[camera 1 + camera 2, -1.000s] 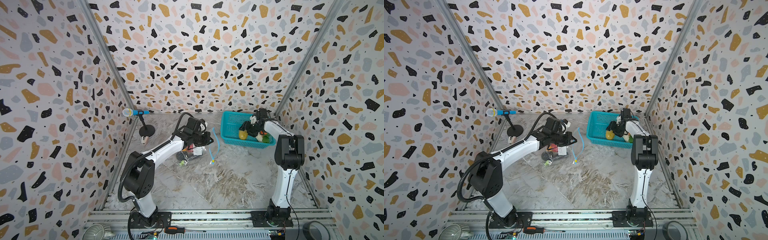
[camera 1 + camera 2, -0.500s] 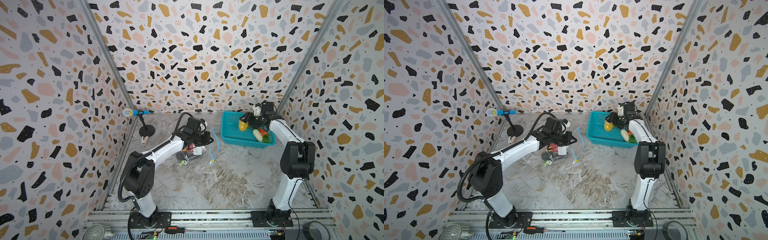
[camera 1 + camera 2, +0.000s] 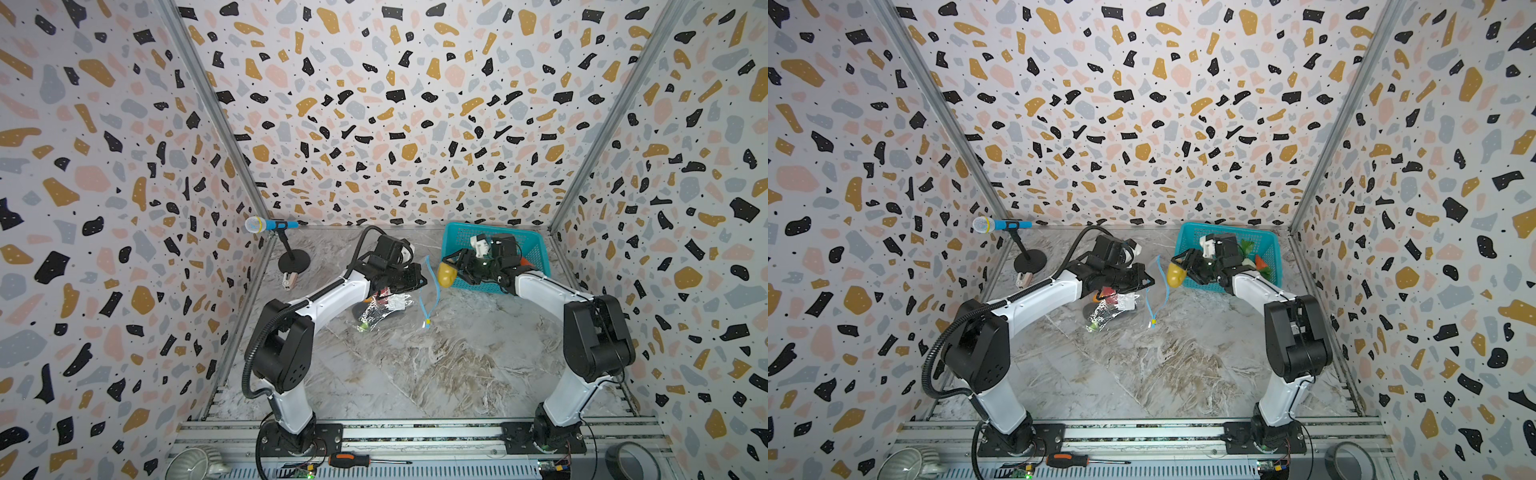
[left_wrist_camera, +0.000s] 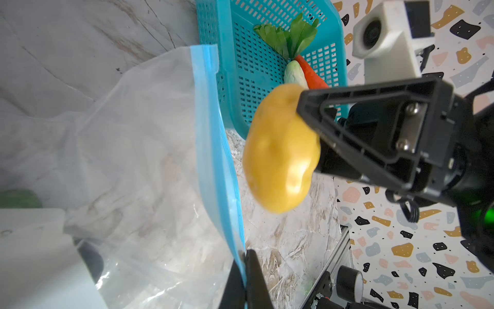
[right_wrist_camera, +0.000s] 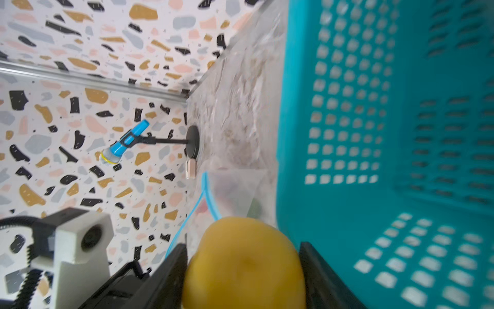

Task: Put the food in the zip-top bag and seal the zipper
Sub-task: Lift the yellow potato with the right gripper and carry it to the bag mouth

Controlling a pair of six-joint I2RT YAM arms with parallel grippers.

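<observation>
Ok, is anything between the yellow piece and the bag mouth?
Nothing visible. The yellow piece, held in the right gripper, hangs just outside the basket, right beside the zipper, which the left gripper pinches and holds up. How wide the bag gapes I cannot tell.

white arm links (image 3: 332, 296), black joints (image 3: 286, 353), black fingers (image 4: 374, 133), ribbed cable (image 3: 246, 370)

Both top views high, looking down, wrist views close, sharing yellow piece (image 4: 280, 149)
</observation>
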